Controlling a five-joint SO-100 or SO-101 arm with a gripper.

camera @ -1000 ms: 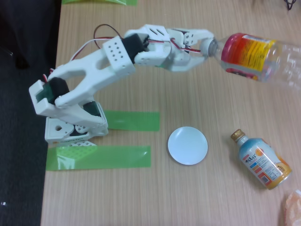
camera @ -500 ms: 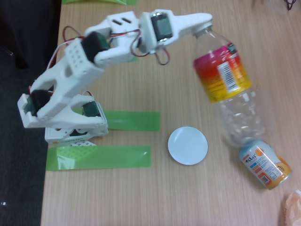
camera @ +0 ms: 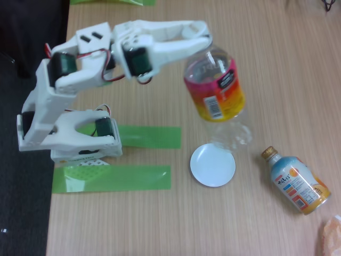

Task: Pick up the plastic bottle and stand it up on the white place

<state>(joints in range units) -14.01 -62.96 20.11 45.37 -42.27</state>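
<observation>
Evidently the gripper [camera: 205, 42] is clamped on the capped neck of the plastic bottle [camera: 216, 90] so it hangs nearly upright, its clear base just above the far rim of the white disc [camera: 212, 165], ready for lowering.

Fixed view. The surface [camera: 277, 64] was a light wood-grain top; its left edge met a dark floor area. Lying flat on it: a round white disc [camera: 212, 165], right of centre. Two green tape strips lay left of the disc, an upper strip [camera: 152, 136] and a longer lower strip [camera: 114, 178], roughly parallel. The arm's white base [camera: 85, 152] sat on the surface between the strips at their left ends. A short blue-and-orange bottle with gold cap [camera: 294, 181] lay on its side right of the disc, apart from it. Another green strip [camera: 112, 2] showed at the top edge.
</observation>
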